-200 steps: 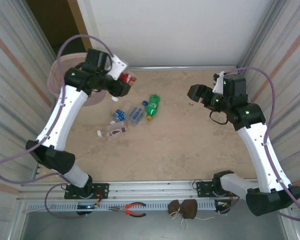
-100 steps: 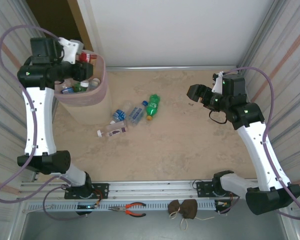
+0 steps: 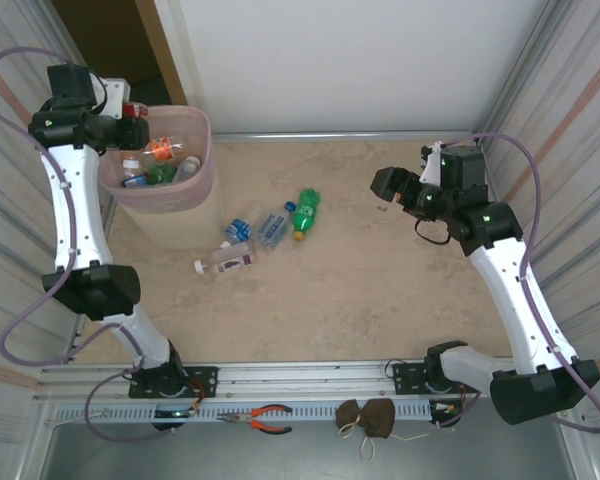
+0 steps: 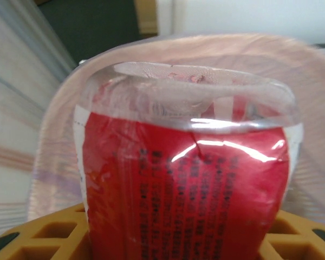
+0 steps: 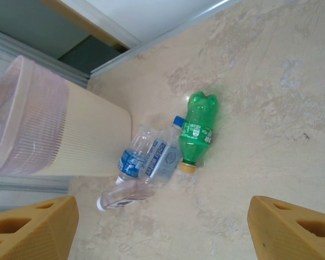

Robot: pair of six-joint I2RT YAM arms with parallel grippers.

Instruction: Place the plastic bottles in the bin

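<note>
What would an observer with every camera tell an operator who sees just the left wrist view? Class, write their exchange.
Operator: I see a red-labelled bottle in my jaws. Where is it?
Observer: The left gripper holds it at the bin's left rim.
Operator: Anything in the bin?
Observer: Several bottles, an orange-labelled bottle among them.
Operator: What lies on the table?
Observer: Four bottles beside the bin, including a green bottle.
</note>
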